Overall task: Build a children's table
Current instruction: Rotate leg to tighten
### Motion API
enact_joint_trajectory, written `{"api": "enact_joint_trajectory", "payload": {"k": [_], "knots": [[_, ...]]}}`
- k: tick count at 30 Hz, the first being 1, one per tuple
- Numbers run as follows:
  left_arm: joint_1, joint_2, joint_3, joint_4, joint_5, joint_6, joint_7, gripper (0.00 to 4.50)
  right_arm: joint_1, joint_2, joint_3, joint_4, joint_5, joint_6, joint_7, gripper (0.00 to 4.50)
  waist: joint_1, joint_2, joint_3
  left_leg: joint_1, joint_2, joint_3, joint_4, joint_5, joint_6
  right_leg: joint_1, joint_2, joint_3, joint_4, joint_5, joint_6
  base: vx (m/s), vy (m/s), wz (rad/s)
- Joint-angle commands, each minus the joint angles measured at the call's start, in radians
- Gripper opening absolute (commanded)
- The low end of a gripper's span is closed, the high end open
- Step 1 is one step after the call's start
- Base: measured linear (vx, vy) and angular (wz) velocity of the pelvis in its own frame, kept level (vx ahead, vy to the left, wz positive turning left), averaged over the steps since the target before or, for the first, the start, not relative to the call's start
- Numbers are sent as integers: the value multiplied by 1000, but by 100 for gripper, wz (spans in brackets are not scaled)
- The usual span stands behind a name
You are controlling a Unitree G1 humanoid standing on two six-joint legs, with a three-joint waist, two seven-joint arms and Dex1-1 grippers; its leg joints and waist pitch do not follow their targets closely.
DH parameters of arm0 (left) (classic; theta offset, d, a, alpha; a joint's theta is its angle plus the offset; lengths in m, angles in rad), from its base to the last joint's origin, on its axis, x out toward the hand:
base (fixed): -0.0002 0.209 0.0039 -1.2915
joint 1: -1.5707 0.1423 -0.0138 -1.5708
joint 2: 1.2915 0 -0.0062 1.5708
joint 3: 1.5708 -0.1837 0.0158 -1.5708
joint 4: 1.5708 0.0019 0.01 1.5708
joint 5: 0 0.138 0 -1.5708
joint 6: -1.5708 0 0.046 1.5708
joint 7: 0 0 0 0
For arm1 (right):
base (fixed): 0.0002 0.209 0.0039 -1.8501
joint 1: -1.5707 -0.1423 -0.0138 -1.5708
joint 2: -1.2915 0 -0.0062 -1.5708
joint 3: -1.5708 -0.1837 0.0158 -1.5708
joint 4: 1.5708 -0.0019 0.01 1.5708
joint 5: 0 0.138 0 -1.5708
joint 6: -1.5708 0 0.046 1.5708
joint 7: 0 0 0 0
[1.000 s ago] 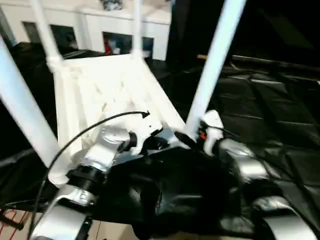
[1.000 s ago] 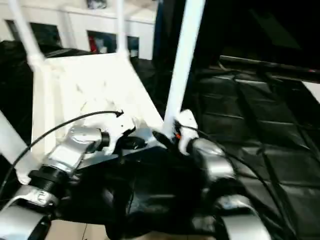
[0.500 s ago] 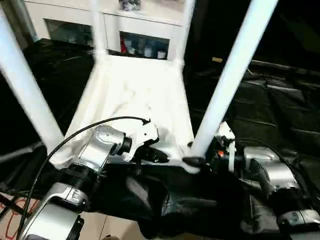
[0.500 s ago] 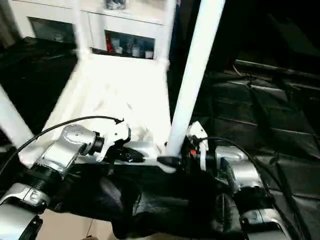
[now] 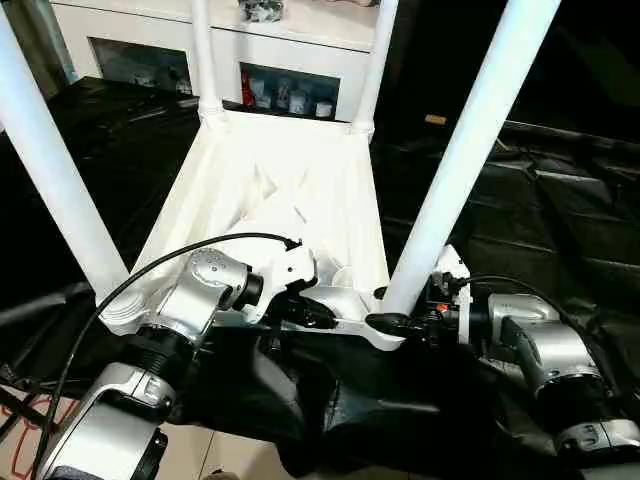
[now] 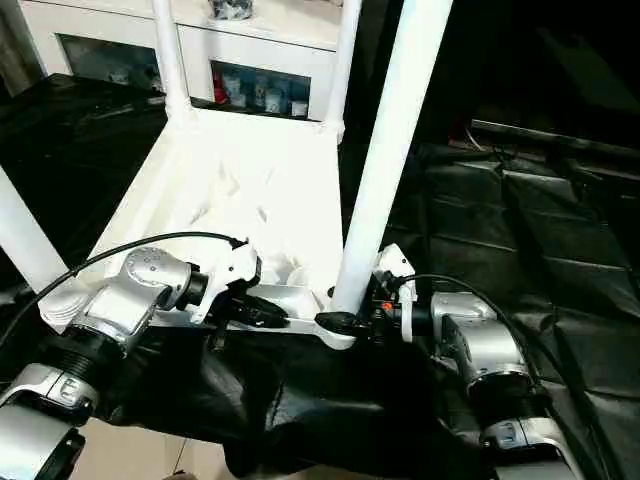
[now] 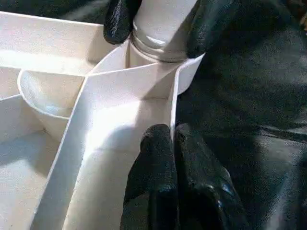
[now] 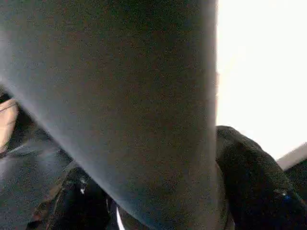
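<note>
Standing with all four legs up, the tabletop [image 5: 285, 200] is lying underside up on the black-draped work table [image 5: 560, 210], and the view is settling squarely over it after a second of swinging; that swing looks like the head moving, not the parts. What is really changing is small: against half a second ago the right gripper [image 5: 400, 322] is sitting at the same near-right corner and the near-right leg [image 5: 465, 150] is rising from its socket at the same lean, so the leg seems to be seated, not still going in.

The right gripper is closing around the base of that leg; in the left wrist view its two black fingers [image 7: 211, 24] are pressing on either side of the tube, just above the socket rim. The left gripper [image 7: 171, 143] is pinching the thin near-edge wall of the tabletop between its closed fingers, steadying the piece beside that corner.

The near-left leg [image 5: 50, 170] and the two far legs [image 5: 203, 55] are standing in their sockets too. Judging from this, the build is nearing its end: what is remaining is probably a last push or twist on this leg, then letting go and turning the table over.
</note>
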Motion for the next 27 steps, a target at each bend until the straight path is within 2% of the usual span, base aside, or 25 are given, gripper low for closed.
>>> {"api": "enact_joint_trajectory", "payload": {"k": [1, 2, 4, 5, 7, 9, 13, 15, 17, 19, 22, 24, 26, 27], "knots": [[-34, -66, 3, 12, 6, 20, 136, 0, -24, 80, 53, 7, 3, -7, -20, 271, -4, 7, -47, 2, -10, 15, -63, -268, 13, 43, -41, 26, -81, -264, -194, 0, 0, 0], [-34, -78, 8, 13, 7, 27, 162, 0, -40, 101, 30, 39, -6, -12, -98, 268, -4, 8, -48, 2, -10, 13, -64, -271, 11, 44, -42, 25, -82, -273, -190, 0, 0, 0], [-30, -101, 11, 9, 10, 42, 198, 0, -70, 141, -3, 99, -23, -21, -238, 264, -16, 8, -46, -5, -12, 9, -68, -278, -7, 45, -42, 22, -83, -314, -175, 0, 0, 0], [-28, -117, 9, 6, 11, 50, 215, 0, -87, 164, -19, 134, -33, -25, -320, 262, -23, 9, -47, -4, -12, 8, -69, -283, -13, 44, -43, 22, -86, -333, -166, 0, 0, 0], [-27, -126, 8, 3, 12, 55, 224, 0, -96, 177, -27, 155, -40, -29, -369, 260, -34, 8, -48, -5, -14, 8, -67, -284, -10, 43, -41, 23, -87, -326, -167, 0, 0, 0], [-27, -161, 3, -7, 17, 73, 259, 0, -118, 223, -32, 202, -67, -26, -502, 259, -38, 8, -48, -4, -13, 10, -65, -273, -4, 41, -39, 25, -85, -295, -177, 0, 0, 0], [-19, -191, -12, -45, 21, 97, 272, 0, -148, 265, -34, 271, -102, -29, -647, 259, -48, 11, -49, -6, -14, 10, -66, -263, -3, 43, -39, 25, -81, -267, -188, 0, 0, 0], [-14, -198, -16, -57, 19, 101, 271, 0, -152, 270, -33, 282, -108, -38, -656, 259, -49, 13, -50, -4, -15, 12, -64, -266, 2, 42, -36, 24, -83, -254, -187, 0, 0, 0], [-5, -206, -24, -77, 17, 109, 275, 0, -164, 280, -42, 307, -109, -59, -664, 329, -49, 13, -50, -5, -15, 12, -64, -259, 8, 44, -35, 25, -80, -224, -196, 0, 0, 0], [4, -208, -31, -86, 18, 109, 278, 0, -172, 284, -49, 318, -103, -72, -637, 331, -50, 13, -51, -4, -14, 14, -63, -265, 13, 44, -36, 26, -80, -217, -205, 0, 0, 0], [-1, -196, -31, -71, 28, 95, 282, 0, -169, 262, -32, 310, -120, -103, -620, 371, -50, 14, -49, -4, -15, 14, -63, -267, 16, 44, -35, 26, -81, -219, -204, 0, 0, 0], [-6, -178, -29, -61, 31, 83, 286, 0, -160, 225, -6, 293, -135, -161, -587, 375, -49, 15, -49, -4, -14, 14, -63, -274, 16, 43, -35, 25, -82, -230, -202, 0, 0, 0], [-6, -167, -28, -59, 29, 73, 273, 0, -144, 195, 7, 262, -135, -185, -532, 375, -47, 13, -49, -5, -13, 14, -62, -273, 20, 45, -35, 25, -82, -224, -202, 0, 0, 0], [-6, -153, -28, -58, 26, 58, 255, 0, -120, 152, 15, 216, -122, -213, -437, 375, -44, 11, -50, -4, -13, 15, -61, -267, 31, 47, -33, 25, -83, -205, -203, 0, 0, 0]]}}
